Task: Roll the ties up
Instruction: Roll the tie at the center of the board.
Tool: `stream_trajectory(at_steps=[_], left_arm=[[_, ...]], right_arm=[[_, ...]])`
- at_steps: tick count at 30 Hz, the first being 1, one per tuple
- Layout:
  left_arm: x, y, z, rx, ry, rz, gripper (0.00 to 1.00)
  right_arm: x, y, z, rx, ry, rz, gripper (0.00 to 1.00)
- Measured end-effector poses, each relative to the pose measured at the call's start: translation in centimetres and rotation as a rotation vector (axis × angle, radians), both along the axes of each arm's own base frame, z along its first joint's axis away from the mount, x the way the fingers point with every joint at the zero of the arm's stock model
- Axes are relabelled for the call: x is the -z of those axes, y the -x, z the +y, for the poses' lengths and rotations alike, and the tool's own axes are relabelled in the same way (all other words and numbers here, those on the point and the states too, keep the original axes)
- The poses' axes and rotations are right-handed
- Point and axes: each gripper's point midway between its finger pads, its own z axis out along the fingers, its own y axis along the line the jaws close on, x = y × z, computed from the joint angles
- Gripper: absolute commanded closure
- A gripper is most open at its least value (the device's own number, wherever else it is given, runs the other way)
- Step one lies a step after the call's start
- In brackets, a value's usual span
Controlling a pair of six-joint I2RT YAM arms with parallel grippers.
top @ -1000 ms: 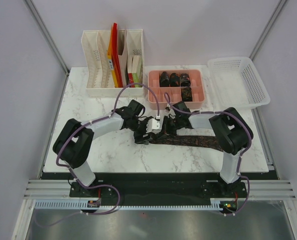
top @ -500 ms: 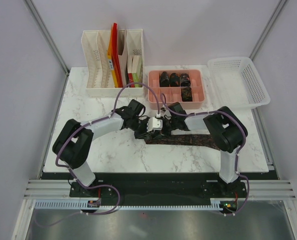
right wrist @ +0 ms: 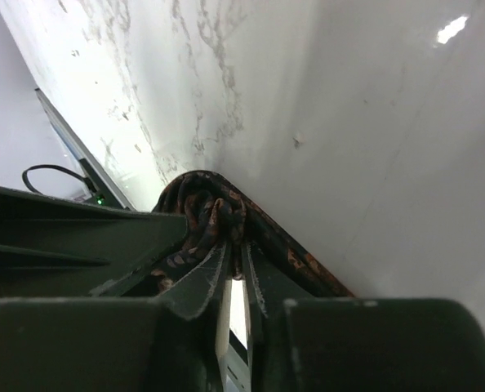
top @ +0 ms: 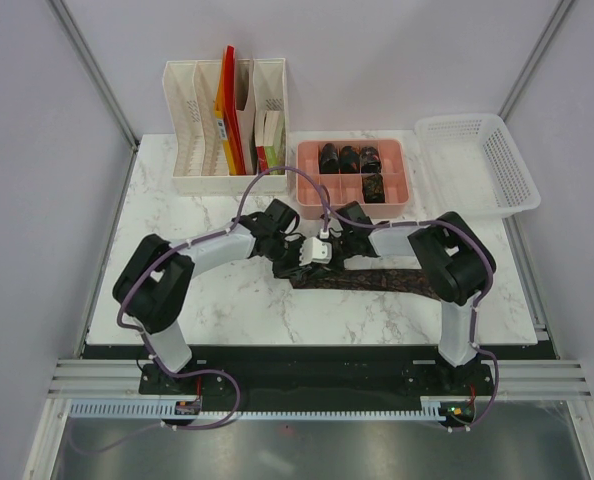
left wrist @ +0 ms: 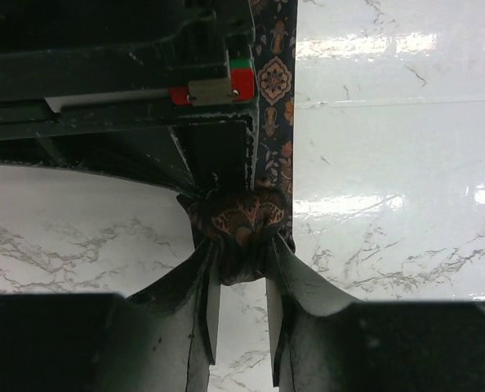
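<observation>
Between lilac walls (top: 37,150), on the marble table (top: 177,225), left gripper (left wrist: 241,268) and right gripper (right wrist: 233,255) tight on tie (left wrist: 275,106).

Top view: bright, even, diffuse light from overhead. Only soft, faint shadows lie under the arms on the marble table (top: 217,300). Sharp across the frame; the near strip is darker.

Left wrist view: hard glare bands on the right half of the table wash out the veining. Upper left sits in deep shadow, underexposed. Tie (left wrist: 241,224) in fair focus, pattern readable.

Right wrist view: table overexposed, with a small hot spot at upper right. Tie dim, pattern barely readable. Right gripper (right wrist: 231,257), close to the lens, is blurred and dark.
</observation>
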Motion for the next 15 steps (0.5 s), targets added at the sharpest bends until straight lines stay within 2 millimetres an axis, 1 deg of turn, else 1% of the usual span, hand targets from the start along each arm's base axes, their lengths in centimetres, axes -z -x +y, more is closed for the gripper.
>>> stream_trajectory(at_steps=[4,7,11,15], left_arm=[[0.7,-0.1,0.0,0.01,-0.026,0.007,0.73],[0.8,-0.1,-0.1,0.015,-0.035,0.008,0.75],[0.9,-0.1,-0.2,0.021,-0.046,0.011,0.75],[1.0,-0.1,-0.2,0.022,-0.049,0.014,0.75]], right_arm=[[-0.2,-0.1,-0.8,-0.014,0.032,0.007,0.78],[-0.3,-0.1,-1.2,-0.022,0.048,0.01,0.76],[-0.5,-0.2,-1.8,-0.03,0.067,0.01,0.71],[-1.1,-0.3,-2.8,-0.032,0.077,0.006,0.59]])
